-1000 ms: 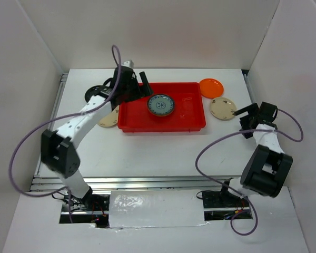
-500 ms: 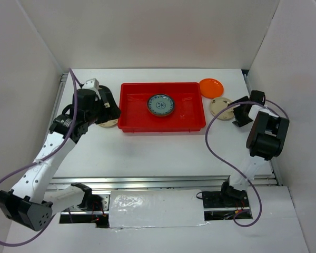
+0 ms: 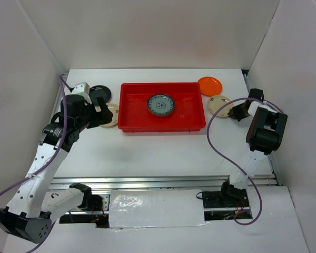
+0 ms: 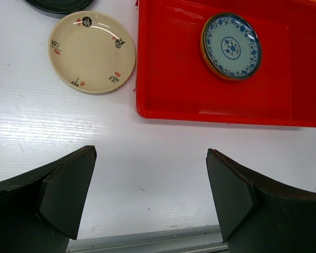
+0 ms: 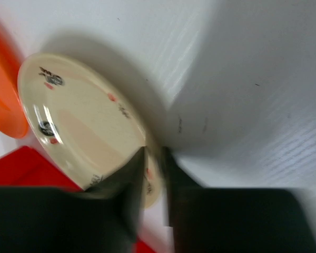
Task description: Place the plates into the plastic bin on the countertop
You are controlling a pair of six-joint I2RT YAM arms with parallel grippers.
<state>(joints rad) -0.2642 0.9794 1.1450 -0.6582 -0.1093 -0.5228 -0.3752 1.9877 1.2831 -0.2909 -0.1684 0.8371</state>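
The red plastic bin (image 3: 187,122) sits mid-countertop and holds a blue-grey patterned plate (image 3: 160,105), also seen in the left wrist view (image 4: 231,46). Right of the bin lie an orange plate (image 3: 210,85) and a cream plate (image 3: 218,105). My right gripper (image 3: 233,110) pinches that cream plate (image 5: 79,121) at its near rim, one finger on either side; the right gripper (image 5: 155,155) is blurred. Left of the bin lie a black plate (image 3: 101,93) and another cream plate (image 4: 91,51). My left gripper (image 4: 150,195) is open and empty, above bare countertop, nearer me than that cream plate.
White walls close in the countertop on the left, back and right. A metal rail (image 3: 147,182) runs along its front edge. The bin's red wall (image 5: 31,163) and the orange plate (image 5: 2,100) lie just beyond the gripped cream plate.
The left arm has pulled back from the bin to the left, and stays open. The right gripper has reached the right cream plate and closed from wide open onto its rim.
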